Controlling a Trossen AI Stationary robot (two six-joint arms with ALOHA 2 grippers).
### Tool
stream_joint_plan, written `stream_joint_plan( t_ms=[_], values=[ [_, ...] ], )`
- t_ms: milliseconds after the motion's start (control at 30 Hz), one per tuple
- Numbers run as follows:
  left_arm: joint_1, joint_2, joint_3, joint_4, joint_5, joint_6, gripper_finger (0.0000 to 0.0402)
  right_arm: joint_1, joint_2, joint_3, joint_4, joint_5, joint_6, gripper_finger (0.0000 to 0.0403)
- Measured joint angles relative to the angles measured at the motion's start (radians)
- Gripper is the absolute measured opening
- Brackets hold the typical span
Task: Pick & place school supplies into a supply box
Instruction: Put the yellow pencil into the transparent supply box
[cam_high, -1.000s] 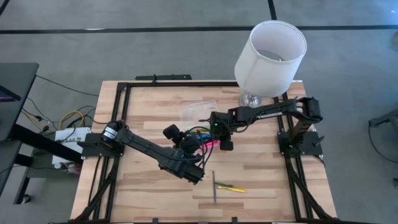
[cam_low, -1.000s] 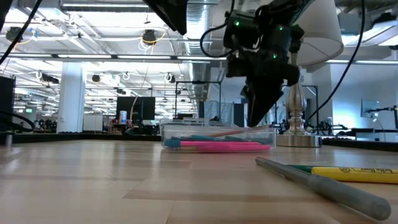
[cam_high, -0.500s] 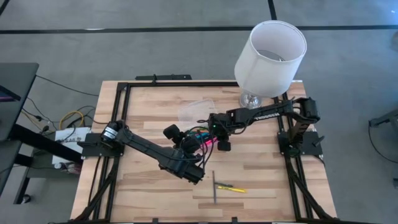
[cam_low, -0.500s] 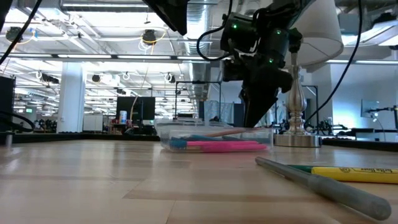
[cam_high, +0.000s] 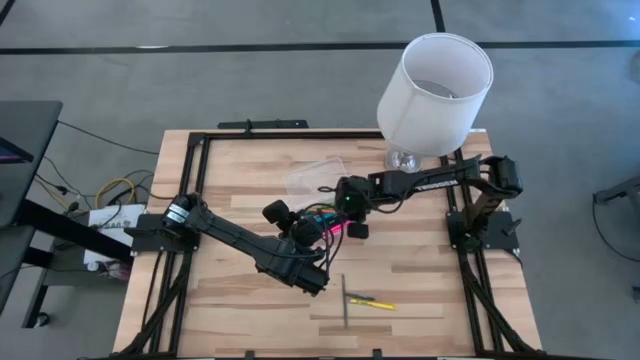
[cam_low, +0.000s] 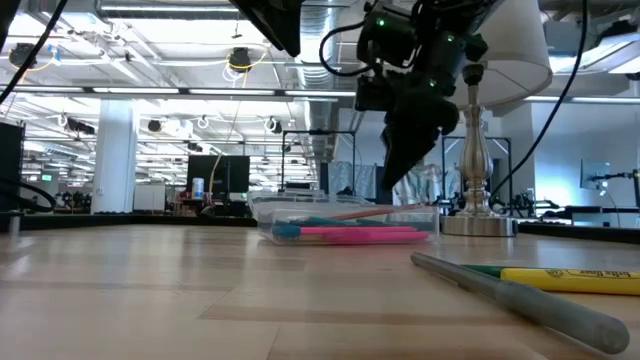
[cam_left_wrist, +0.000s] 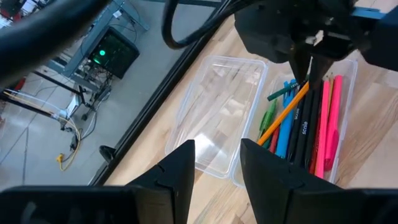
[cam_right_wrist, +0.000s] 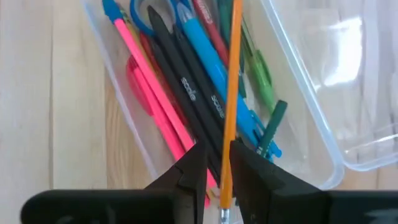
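Note:
The supply box (cam_left_wrist: 346, 93) is a clear shallow case near the table's middle, its open lid (cam_left_wrist: 217, 112) lying beside it on the far side. In it lie pink, black, blue and green pens and blue-handled scissors (cam_right_wrist: 144, 14). An orange pencil (cam_right_wrist: 231, 74) lies slanted on top of them, rising toward one end in the low view (cam_low: 350, 212). My right gripper (cam_right_wrist: 219, 149) points steeply down over the box (cam_high: 352, 225), its fingers narrowly apart on either side of the pencil's eraser end. My left gripper (cam_left_wrist: 217, 168) hovers open and empty just near-left of the box (cam_high: 312, 228). My right gripper comes from above with its fingers along the orange pencil near its eraser end (cam_right_wrist: 224, 186). A gap shows between the pencil and one finger (cam_right_wrist: 196, 165). I cannot tell whether the other finger (cam_right_wrist: 245, 165) touches it. The pencil rests on the pens in the box.
A lamp with a white shade (cam_high: 435, 90) stands at the far right corner, close behind the right arm. A grey pen (cam_high: 345, 300) and a yellow marker (cam_high: 372, 303) lie near the front edge. Bare wood lies to the left and right of them.
My right gripper has tipped a little over the box and kept its place. The orange pencil stays slanted on the pens as before.

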Motion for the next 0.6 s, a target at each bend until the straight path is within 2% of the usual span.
stream_joint_plan(
  t_ms=[200,600],
  values=[
    [0.0,0.0,0.0,0.0,0.0,-0.006,0.0123,-0.034,0.023,-0.003,-0.028,-0.055,-0.032,0.0077],
    [0.0,0.0,0.0,0.0,-0.008,-0.006,0.0123,-0.031,0.022,0.0,-0.022,-0.055,-0.063,0.0168]
  ],
)
